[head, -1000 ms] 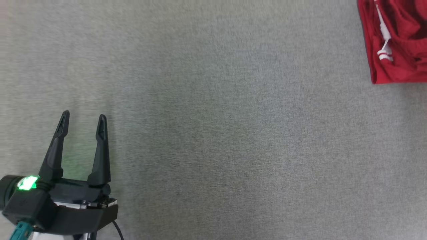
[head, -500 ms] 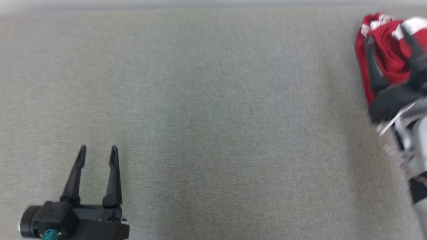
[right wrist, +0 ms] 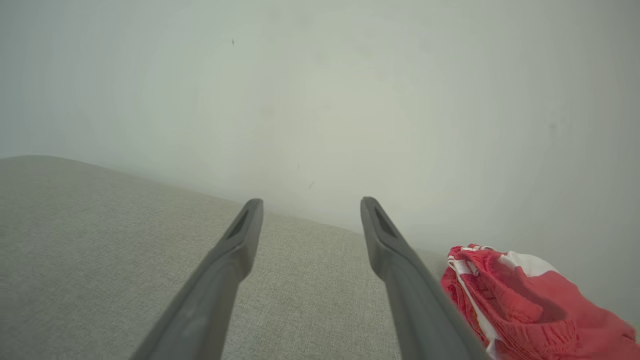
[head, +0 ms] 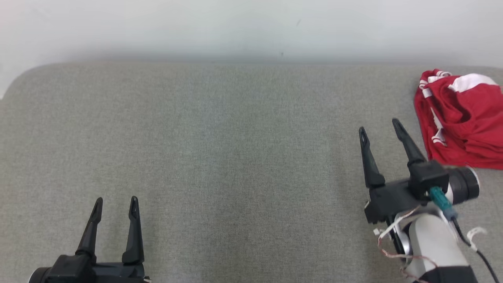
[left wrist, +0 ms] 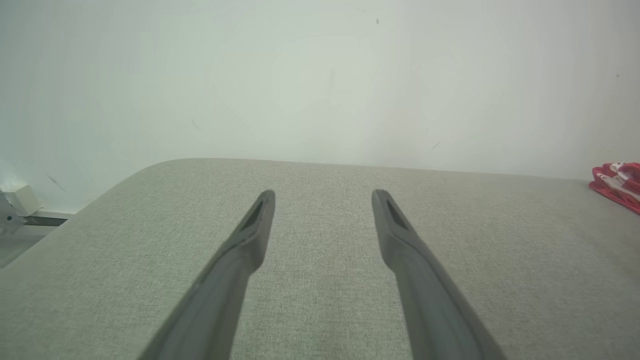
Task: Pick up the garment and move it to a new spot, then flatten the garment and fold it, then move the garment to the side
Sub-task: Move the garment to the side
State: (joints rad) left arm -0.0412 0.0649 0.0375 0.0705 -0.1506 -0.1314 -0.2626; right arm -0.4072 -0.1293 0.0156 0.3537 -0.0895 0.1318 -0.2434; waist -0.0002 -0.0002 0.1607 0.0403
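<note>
The garment point(head: 461, 122) is a red piece of clothing with white stripes, lying bunched at the far right of the grey padded surface point(head: 235, 157). It also appears at the right edge of the left wrist view as the garment point(left wrist: 617, 180), and at the lower right of the right wrist view as the garment point(right wrist: 525, 305). My right gripper point(head: 379, 127) stands open just left of it, not touching, nothing between its fingers. My left gripper point(head: 115, 200) is open and empty at the lower left, far from the cloth.
A pale wall point(head: 251, 27) rises right behind the surface's back edge. The surface's left corner point(head: 15, 82) is rounded. A small white fixture point(left wrist: 15, 207) sits beyond that corner in the left wrist view.
The head camera has tilted up, bringing the wall and back edge into view. My right gripper has come into view and now stands just left of the garment.
</note>
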